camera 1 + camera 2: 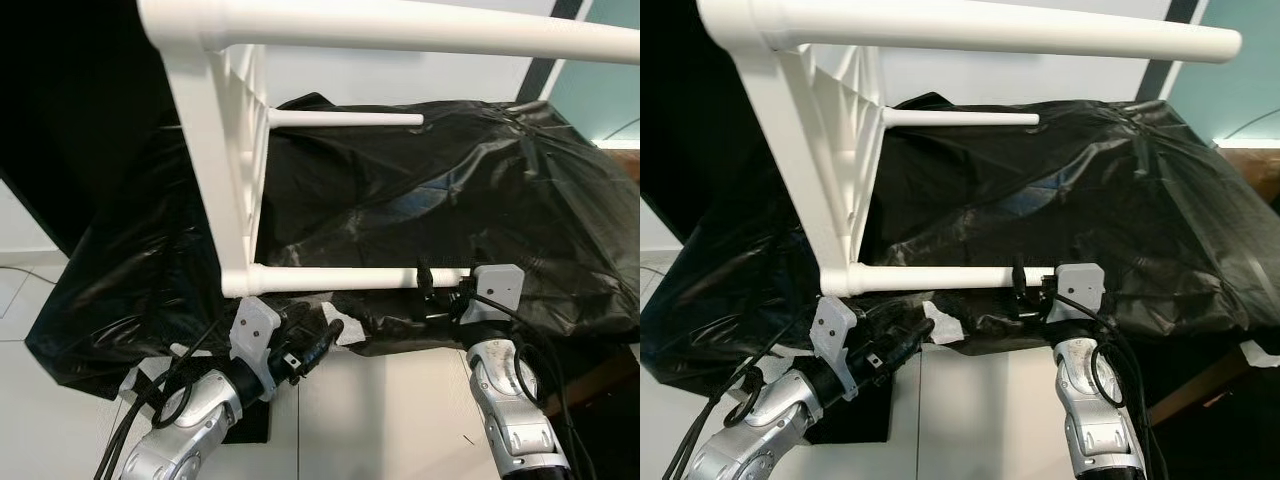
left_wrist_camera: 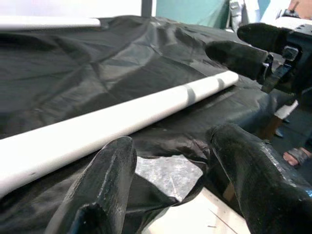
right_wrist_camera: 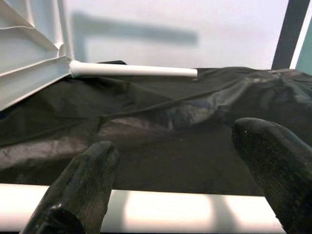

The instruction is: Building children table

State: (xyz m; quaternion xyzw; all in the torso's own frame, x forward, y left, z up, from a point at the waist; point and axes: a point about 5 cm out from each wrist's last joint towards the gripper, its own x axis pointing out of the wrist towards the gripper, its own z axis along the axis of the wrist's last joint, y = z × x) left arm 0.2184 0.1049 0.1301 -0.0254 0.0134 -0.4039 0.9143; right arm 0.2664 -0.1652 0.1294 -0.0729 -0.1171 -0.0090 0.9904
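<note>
A white children's table lies on its side on a black plastic sheet point(image 1: 480, 180). Its ribbed top point(image 1: 225, 170) stands upright at the left and its round legs point right. One leg point(image 1: 400, 25) runs across high up, a far leg point(image 1: 345, 119) sits behind it, and the lowest leg point(image 1: 340, 279) rests just above the sheet. My right gripper point(image 1: 432, 285) is at the free end of that lowest leg point(image 3: 161, 209), open, with its fingers reaching across above it. My left gripper point(image 1: 315, 345) hovers open just below the leg point(image 2: 97, 129) near the table top's corner.
The sheet drapes over a low bulky surface and hangs down to the white tiled floor point(image 1: 380, 420). A wooden edge point(image 1: 600, 375) pokes out at the lower right. A person's sandalled foot point(image 2: 295, 156) stands beyond the sheet. A pale wall rises behind.
</note>
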